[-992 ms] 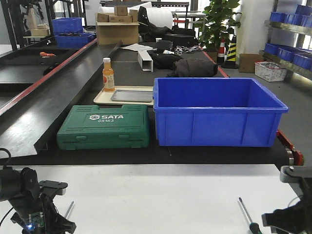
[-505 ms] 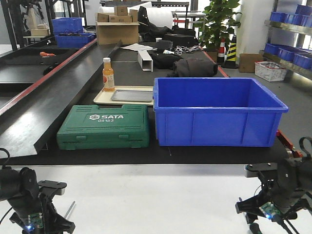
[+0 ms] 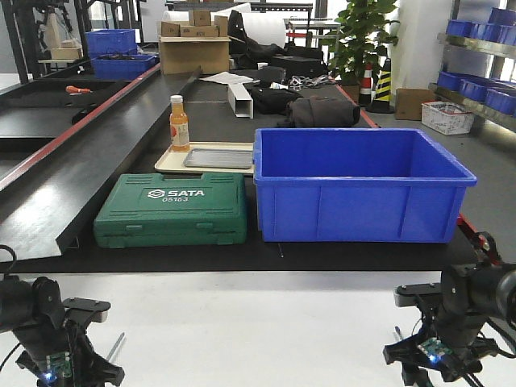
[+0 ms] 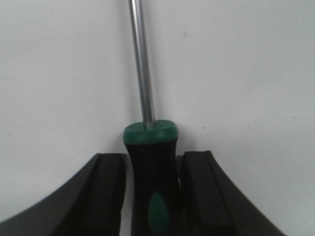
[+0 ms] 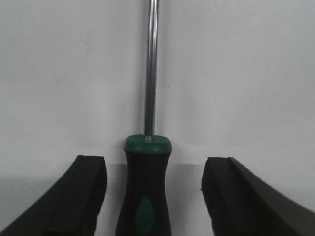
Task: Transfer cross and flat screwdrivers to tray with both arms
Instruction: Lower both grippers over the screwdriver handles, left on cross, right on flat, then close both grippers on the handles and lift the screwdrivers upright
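**Left screwdriver** (image 4: 150, 189): lies flat on the white table (image 3: 242, 322). Its handle sits between the fingers (image 4: 106, 191) of the left gripper (image 4: 153, 164), and the jaws are drawn in close on both sides of it. The shaft runs straight away from the gripper.

**Right screwdriver** (image 5: 146, 191): lies flat on the same table. Its handle is centred in the right gripper (image 5: 153, 169), whose jaws stand apart with bare table showing on either side of the handle. The shaft points straight ahead.

**Make of both:** slim round polished steel shaft; black waisted handle, smooth and matte; green collar at the shaft end; green oval inlay lower down. The tips are out of view, so cross and flat cannot be told apart. The fingers are matte black with curved outer edges.

**Tray** (image 3: 218, 158): shallow, rectangular, silver-grey metal. It rests inside a cream tray (image 3: 172, 164) on the black bench beyond the table, well apart from both grippers.

**Other items:**
- Bottle (image 3: 179, 123) with orange contents and a white cap, upright on the cream tray's left end.
- Green ribbed plastic case (image 3: 172, 211), lettered "SATA" in white with "05163" beneath.
- Deep blue plastic bin (image 3: 363, 201) just to the right of the case.
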Controlling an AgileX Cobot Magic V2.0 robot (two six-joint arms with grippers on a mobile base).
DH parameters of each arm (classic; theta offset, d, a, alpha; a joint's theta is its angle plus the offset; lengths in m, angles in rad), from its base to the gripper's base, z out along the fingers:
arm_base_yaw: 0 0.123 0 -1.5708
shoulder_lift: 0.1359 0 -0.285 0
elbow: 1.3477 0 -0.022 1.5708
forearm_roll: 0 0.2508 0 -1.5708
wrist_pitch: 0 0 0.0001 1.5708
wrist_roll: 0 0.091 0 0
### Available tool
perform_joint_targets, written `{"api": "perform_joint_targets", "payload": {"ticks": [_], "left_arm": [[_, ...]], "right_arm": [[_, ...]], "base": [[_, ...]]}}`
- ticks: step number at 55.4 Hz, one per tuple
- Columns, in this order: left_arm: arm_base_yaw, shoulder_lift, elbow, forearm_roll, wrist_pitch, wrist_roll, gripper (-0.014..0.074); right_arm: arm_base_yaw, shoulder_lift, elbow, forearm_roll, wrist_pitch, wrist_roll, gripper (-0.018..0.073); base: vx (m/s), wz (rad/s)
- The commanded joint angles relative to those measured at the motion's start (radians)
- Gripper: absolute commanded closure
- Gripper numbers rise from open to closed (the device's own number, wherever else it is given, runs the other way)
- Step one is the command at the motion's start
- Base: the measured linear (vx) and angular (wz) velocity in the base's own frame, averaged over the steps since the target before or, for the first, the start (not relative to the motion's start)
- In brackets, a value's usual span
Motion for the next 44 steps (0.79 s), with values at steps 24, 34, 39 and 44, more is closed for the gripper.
{"api": "perform_joint_targets", "payload": {"ticks": [24,34,39,44], "left_arm": [[0.000,-0.039,-0.017,-0.029,-0.004,-0.007,0.0227],[0.000,-0.039,-0.017,-0.029,0.039,-0.007,0.0386],[0.000,-0.039,-0.017,-0.029,0.058,-0.007,0.0516],[0.000,-0.039,-0.017,-0.029,0.068,-0.008,0.0605]], "right_arm": [[-0.006,-0.019,-0.029,-0.005,-0.021,0.000,0.0238],[-0.006,-0.020,-0.029,-0.002,-0.014,0.000,0.0475],[-0.006,-0.020,-0.029,-0.002,-0.001,0.000,0.0574],[-0.006,-0.030,-0.029,0.006,0.009,0.000,0.0573]], "base": [[0.00,0.00],[0.00,0.00],[0.00,0.00],[0.00,0.00]]}}
